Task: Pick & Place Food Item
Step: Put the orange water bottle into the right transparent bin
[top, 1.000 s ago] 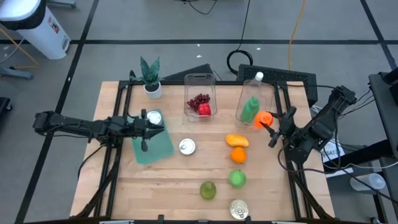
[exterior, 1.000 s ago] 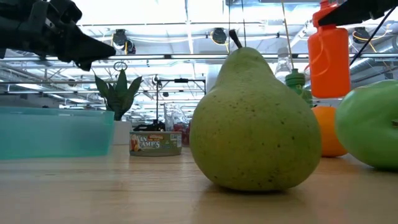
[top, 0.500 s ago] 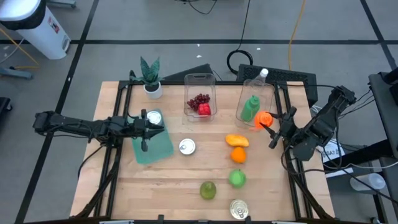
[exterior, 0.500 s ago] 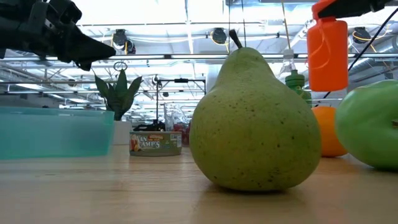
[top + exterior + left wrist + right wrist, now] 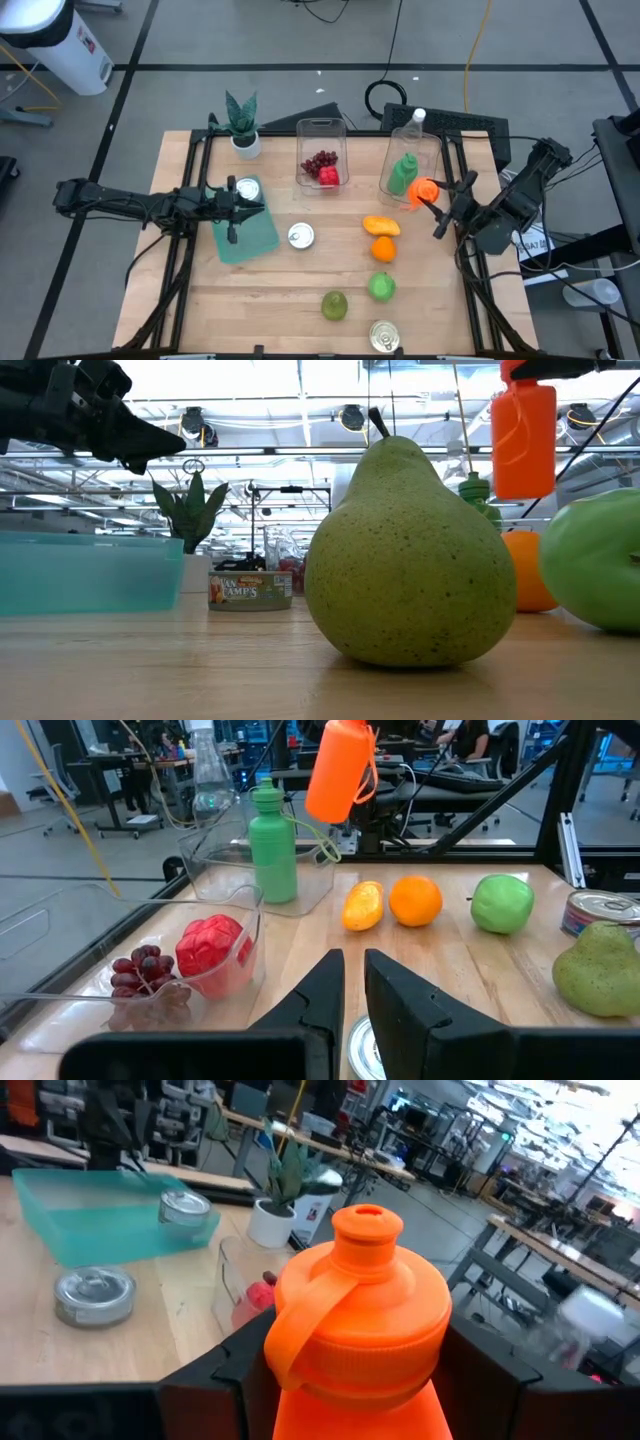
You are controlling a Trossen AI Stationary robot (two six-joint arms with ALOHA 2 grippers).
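The orange bottle [image 5: 422, 190] with a strap on its cap hangs in the air at the table's right side, just off the near right corner of a clear bin [image 5: 428, 150] that holds a green bottle [image 5: 403, 175]. My right gripper [image 5: 434, 202] is shut on the orange bottle [image 5: 360, 1320]. My left gripper [image 5: 255, 205] hovers shut above the teal bin [image 5: 245, 238] at the left, touching nothing. A can [image 5: 247, 189] sits in that bin. My right gripper pinches the orange bottle's upper body [image 5: 300, 1380], just under the cap, between its two fingers [image 5: 225, 1370]. It comes in about level from the table's right. The bottle stands upright and is lifted clear of the table [image 5: 523, 440].
A second clear bin [image 5: 322, 135] holds grapes and a red fruit. On the wood lie a can [image 5: 300, 236], a yellow fruit [image 5: 381, 226], an orange [image 5: 383, 249], a green apple [image 5: 381, 287], a pear [image 5: 334, 305] and another can [image 5: 384, 336]. A potted plant [image 5: 242, 125] stands far left.
My right gripper has risen, carrying the orange bottle higher and a little toward the clear bin with the green bottle; the bottle stays upright.
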